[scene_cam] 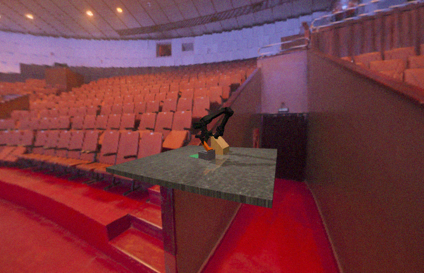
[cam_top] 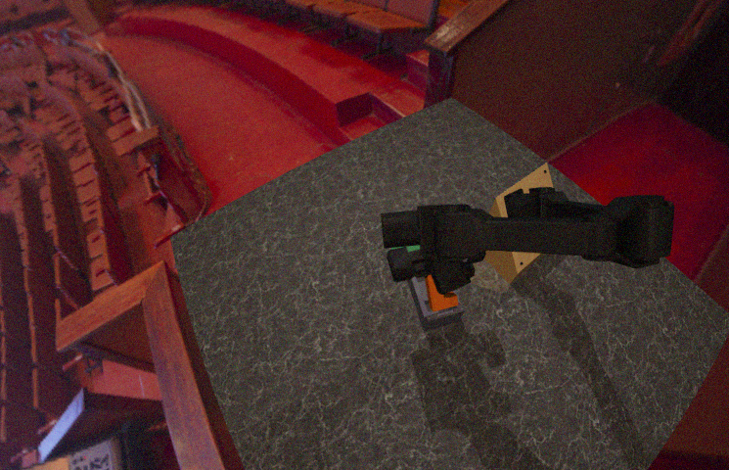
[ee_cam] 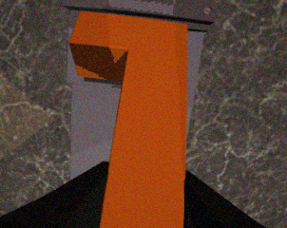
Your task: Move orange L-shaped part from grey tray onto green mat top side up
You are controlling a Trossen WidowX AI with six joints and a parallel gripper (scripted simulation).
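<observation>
Over grey tray (cam_top: 443,319) (scene_cam: 206,156) (ee_cam: 88,114), gripper (cam_top: 434,275) (scene_cam: 203,141) (ee_cam: 143,175) clenched on tilted orange part (cam_top: 442,301) (scene_cam: 207,147) (ee_cam: 153,104), L-end lower; top view: green mat (cam_top: 409,249) (scene_cam: 193,156) at tray's 11 o'clock.

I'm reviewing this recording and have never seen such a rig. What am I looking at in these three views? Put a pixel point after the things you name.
The black machine is a single jointed arm ending in a gripper (cam_top: 443,283) (scene_cam: 203,141) with two fingers. The top view looks down on the table (cam_top: 320,343) (scene_cam: 193,175); the exterior view stands back from it; the wrist view looks along the fingers. On the table are a grey tray (cam_top: 444,317) (scene_cam: 206,155) (ee_cam: 91,119), a green mat (cam_top: 410,248) (scene_cam: 193,156) and a tan block (cam_top: 509,264) (scene_cam: 219,144). The gripper is closed on an orange L-shaped part (cam_top: 442,300) (scene_cam: 207,147) (ee_cam: 150,119), held tilted, its L-shaped end lower.
</observation>
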